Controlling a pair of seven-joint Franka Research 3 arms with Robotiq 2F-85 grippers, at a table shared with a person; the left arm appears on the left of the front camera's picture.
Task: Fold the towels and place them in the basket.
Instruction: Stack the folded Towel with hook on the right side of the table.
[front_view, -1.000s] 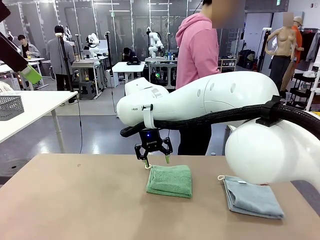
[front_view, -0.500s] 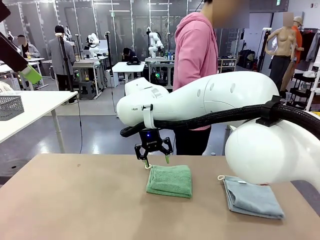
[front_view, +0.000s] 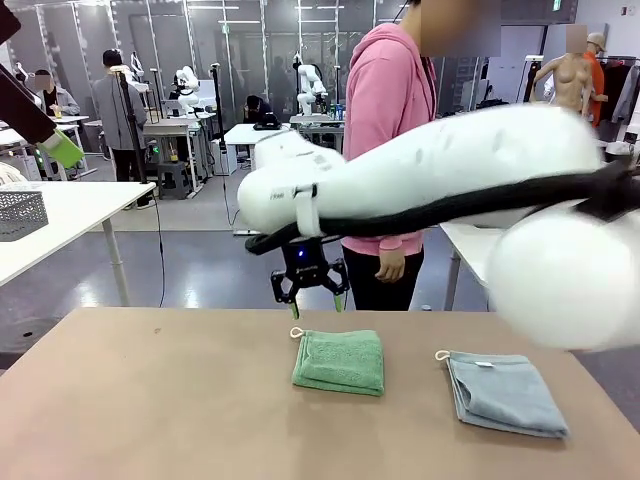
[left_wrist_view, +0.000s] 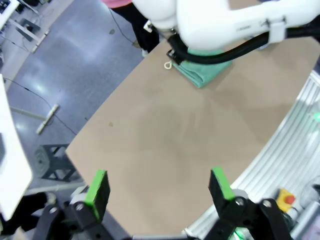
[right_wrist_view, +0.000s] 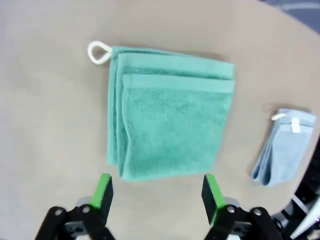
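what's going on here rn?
Towel-folding run. The green towel and the blue-grey towel both lie folded on the table, apart from each other. The right gripper hangs open above the green towel's near part, holding nothing. The left gripper is open too, off over the table's near side. A person in a pink hoodie stands at the far side, hands off the towels. Neither towel is in a basket yet.
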